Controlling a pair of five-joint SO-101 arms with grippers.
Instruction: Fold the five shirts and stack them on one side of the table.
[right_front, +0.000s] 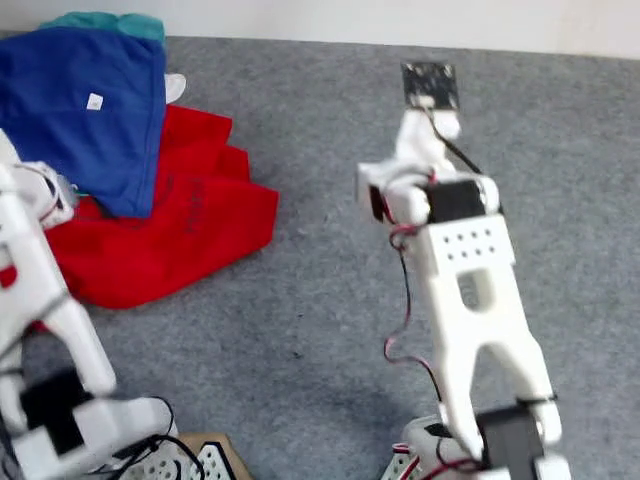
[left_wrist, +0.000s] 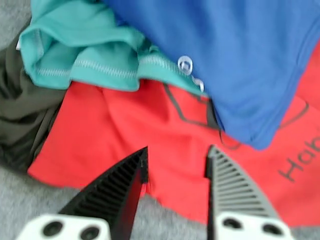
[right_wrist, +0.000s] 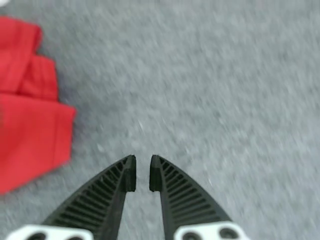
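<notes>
A blue shirt (right_front: 90, 110) lies at the far left on top of a teal shirt (right_front: 105, 22) and a red shirt (right_front: 170, 225). In the left wrist view the blue shirt (left_wrist: 235, 55) overlaps the teal shirt (left_wrist: 85, 50) and the red shirt (left_wrist: 150, 125), with a dark shirt (left_wrist: 20, 115) beside them. My left gripper (left_wrist: 176, 165) hangs open just above the red shirt's near edge. My right gripper (right_wrist: 142, 172) hovers over bare grey table with only a thin gap between its tips and nothing held; in the high view the right gripper (right_front: 430, 85) is at the far middle.
The grey felt table (right_front: 320, 330) is bare between the two arms and to the right. A corner of the red shirt (right_wrist: 30, 125) lies well to the side of my right gripper. The mounts of my arms sit at the near edge.
</notes>
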